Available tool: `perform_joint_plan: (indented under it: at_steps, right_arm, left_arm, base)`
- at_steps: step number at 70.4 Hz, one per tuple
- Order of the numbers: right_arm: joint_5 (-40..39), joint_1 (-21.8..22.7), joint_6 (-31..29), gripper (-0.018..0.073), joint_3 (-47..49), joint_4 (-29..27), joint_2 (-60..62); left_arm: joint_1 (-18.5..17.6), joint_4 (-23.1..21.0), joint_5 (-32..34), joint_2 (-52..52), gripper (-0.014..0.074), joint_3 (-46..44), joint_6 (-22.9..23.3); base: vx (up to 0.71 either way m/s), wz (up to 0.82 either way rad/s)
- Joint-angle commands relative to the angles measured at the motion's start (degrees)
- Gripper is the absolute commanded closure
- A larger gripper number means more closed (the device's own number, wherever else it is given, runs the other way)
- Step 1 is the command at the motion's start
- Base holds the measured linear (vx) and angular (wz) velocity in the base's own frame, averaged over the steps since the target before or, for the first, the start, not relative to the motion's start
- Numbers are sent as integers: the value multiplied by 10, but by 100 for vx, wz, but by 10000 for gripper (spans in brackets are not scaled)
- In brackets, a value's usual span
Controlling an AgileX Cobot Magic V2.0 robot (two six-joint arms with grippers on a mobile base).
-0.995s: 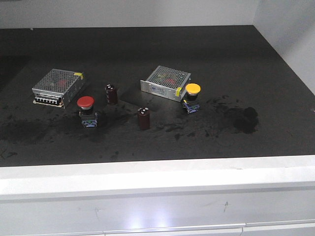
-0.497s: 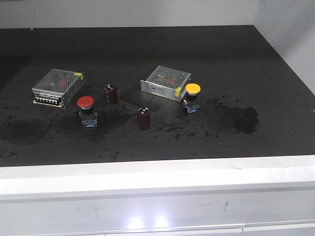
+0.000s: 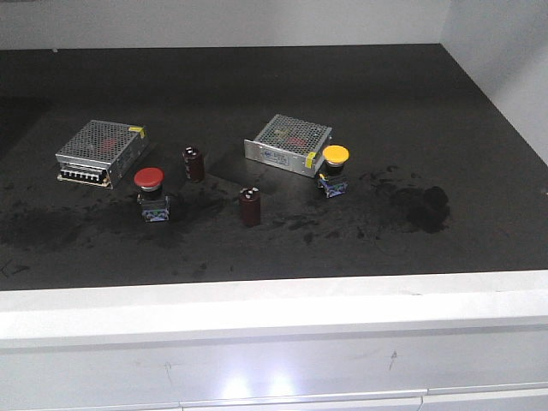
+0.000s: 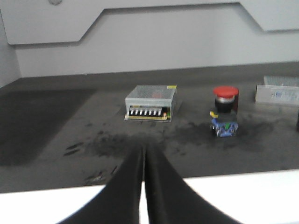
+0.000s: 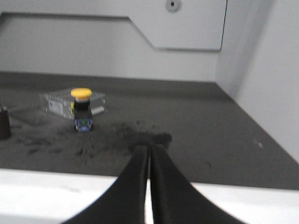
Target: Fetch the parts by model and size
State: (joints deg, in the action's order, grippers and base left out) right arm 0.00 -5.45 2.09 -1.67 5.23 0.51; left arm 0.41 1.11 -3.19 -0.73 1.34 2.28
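Observation:
The red-capped push-button part (image 3: 151, 193) stands upright on the dark mat left of centre; the left wrist view shows it (image 4: 224, 111) ahead and to the right. The yellow-capped part (image 3: 334, 169) stands right of centre, and the right wrist view has it (image 5: 81, 108) ahead to the left. My left gripper (image 4: 143, 148) is shut with nothing in it, back over the white front ledge. My right gripper (image 5: 150, 150) is likewise shut and empty near the ledge. Neither gripper shows in the front view.
Two silver perforated boxes (image 3: 101, 151) (image 3: 288, 143) sit behind the buttons. Two dark brown cylinders (image 3: 193, 163) (image 3: 250, 206) stand between them. A white ledge (image 3: 274, 304) borders the mat in front, and a grey wall (image 3: 505, 60) rises at the right.

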Motion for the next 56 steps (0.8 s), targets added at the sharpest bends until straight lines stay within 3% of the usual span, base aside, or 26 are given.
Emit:
perform_joint_plan:
  at_steps: [1,10,17,23,46,56]
  right_arm:
    - [-90,0,-3,569,6,3,7]
    - [-93,0,0,569,50,-3,-6]
    - [-88,0,0,569,105,-10,-51]
    - [-70,0,0,569,160,-10,-103]
    - [11,0,-3,569,306,-9,-335]
    - [29,0,-1,569,328,-12,-406]
  left_arm:
    - [-4,-38,77,-7,603,-13,3]
    - [-4,-31,117,0,603,-49,-16]
    - [-4,2,114,34,603,-93,-47]
    - [-4,0,113,86,603,-136,-46]
    - [-7,-14,-54,297,603,-315,-42]
    - [-15,-14,-52,346,603,-332,-42]
  base:
    - [0,0]
    - [0,0]
    - [0,0]
    - [0,0]
    - [0,0]
    - [0,0]
